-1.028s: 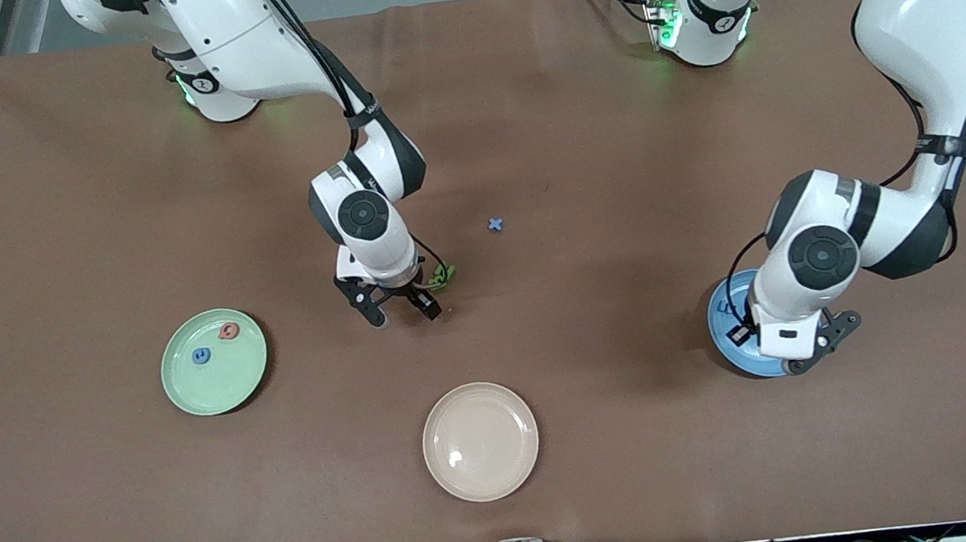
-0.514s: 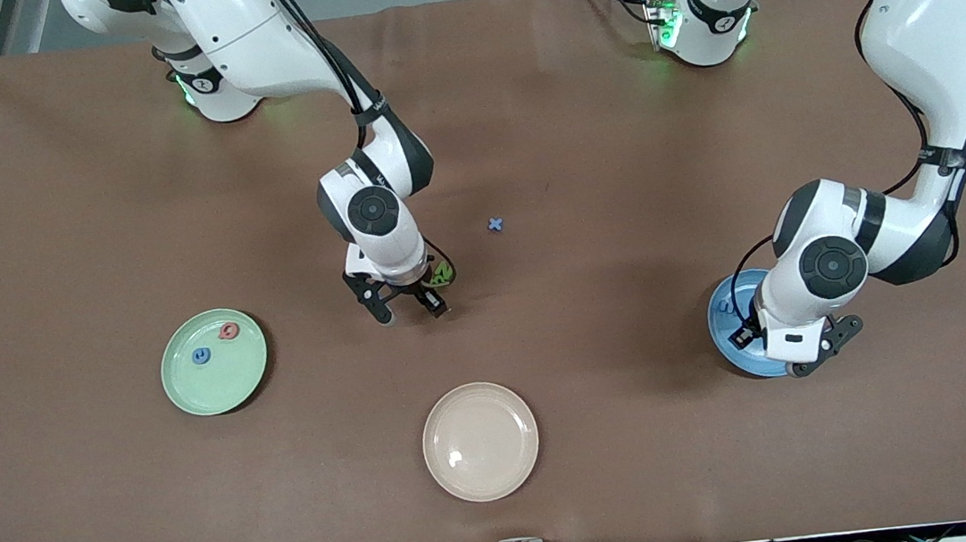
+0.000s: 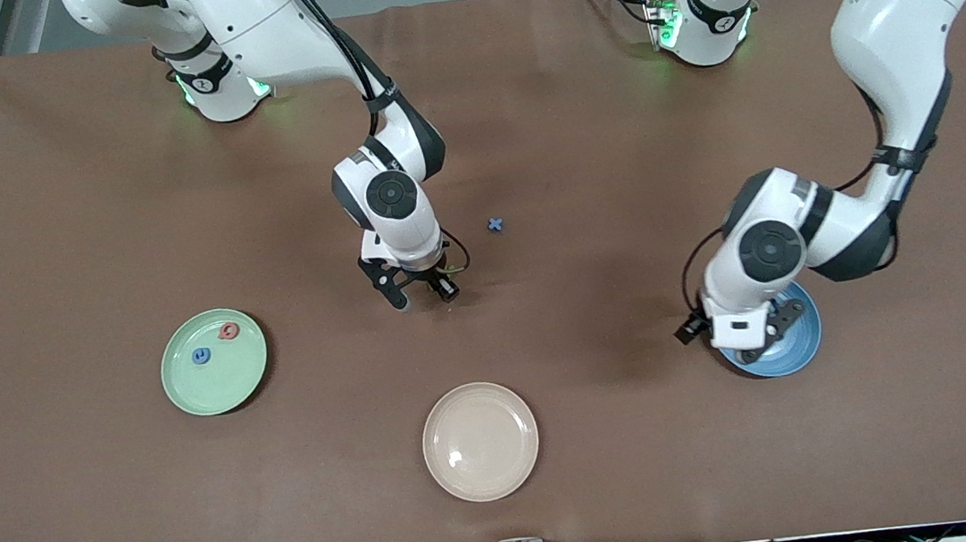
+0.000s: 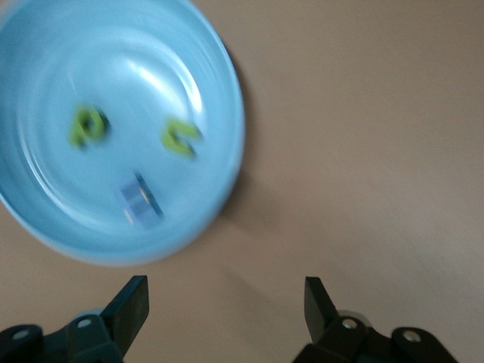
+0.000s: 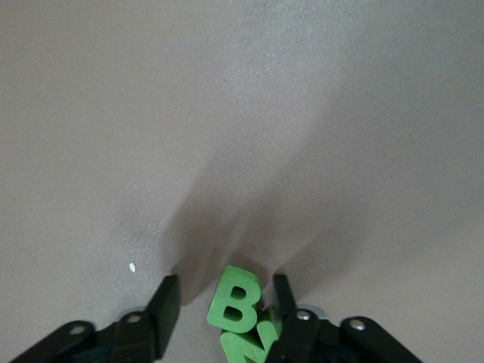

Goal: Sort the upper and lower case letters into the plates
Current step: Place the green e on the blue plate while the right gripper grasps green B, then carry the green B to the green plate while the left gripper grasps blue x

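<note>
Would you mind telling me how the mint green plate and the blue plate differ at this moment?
The mint green plate lies toward the right arm's end with no gripper over it; the blue plate lies toward the left arm's end, under the open left gripper. The mint green plate holds two letters, the blue plate three. Both are round and shallow.

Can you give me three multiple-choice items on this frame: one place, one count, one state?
1. What is the left gripper over?
A. green plate
B. blue plate
C. beige plate

2. How many letters lie in the green plate?
A. none
B. two
C. four

3. What lies in the beige plate?
A. nothing
B. a green letter
C. a blue cross

Key:
1 B: in the front view the left gripper hangs over the blue plate's rim.
2 B: a blue letter and a red letter lie in it.
3 A: the beige plate shows only bare surface.
</note>
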`<state>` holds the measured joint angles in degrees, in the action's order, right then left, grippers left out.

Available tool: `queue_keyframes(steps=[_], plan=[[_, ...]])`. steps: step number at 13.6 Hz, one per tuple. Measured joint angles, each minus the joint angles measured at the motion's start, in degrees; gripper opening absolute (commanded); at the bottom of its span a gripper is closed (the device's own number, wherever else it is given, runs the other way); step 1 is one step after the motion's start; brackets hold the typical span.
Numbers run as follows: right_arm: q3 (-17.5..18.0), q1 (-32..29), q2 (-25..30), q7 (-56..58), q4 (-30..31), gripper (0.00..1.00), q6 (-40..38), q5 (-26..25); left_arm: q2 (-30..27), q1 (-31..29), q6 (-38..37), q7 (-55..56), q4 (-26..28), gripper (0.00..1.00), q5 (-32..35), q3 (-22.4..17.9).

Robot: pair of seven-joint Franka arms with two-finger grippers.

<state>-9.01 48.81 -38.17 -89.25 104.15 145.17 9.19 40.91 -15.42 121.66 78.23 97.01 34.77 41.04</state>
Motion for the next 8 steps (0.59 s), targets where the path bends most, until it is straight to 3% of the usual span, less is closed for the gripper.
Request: queue_keyframes(steps=[2, 3, 8], plan=[[0.0, 0.0, 0.1, 0.0, 0.0, 0.12, -0.7, 0.0, 0.0, 2.8, 0.1, 7.0, 0.8, 0.90, 0.0, 1.3], [-0.1, 0.0, 0.2, 0.0, 0.0, 0.03, -1.0, 0.0, 0.0, 4.6, 0.5, 10.5, 1.2, 0.85, 0.0, 1.4], [-1.0, -0.5, 0.2, 0.6, -0.3, 0.00, -1.3, 0.0, 1.7, 13.8, 6.1, 30.3, 3.4, 0.79, 0.0, 1.4]])
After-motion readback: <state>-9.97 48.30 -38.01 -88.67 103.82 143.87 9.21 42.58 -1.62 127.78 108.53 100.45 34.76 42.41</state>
